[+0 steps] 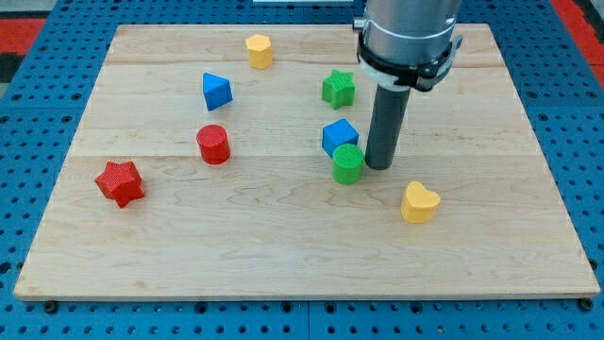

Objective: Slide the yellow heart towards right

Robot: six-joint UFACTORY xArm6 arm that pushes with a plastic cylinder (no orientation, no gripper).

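Note:
The yellow heart (419, 202) lies on the wooden board (283, 246) at the lower right. My tip (379, 167) rests on the board up and to the left of the heart, a short gap away. It stands just right of the green cylinder (347, 163) and the blue cube (339, 136), close to both.
A green star (338, 89) lies above the blue cube. A yellow hexagonal block (259, 50) sits near the view's top. A blue triangular block (216, 91), a red cylinder (213, 144) and a red star (120, 182) lie on the left half.

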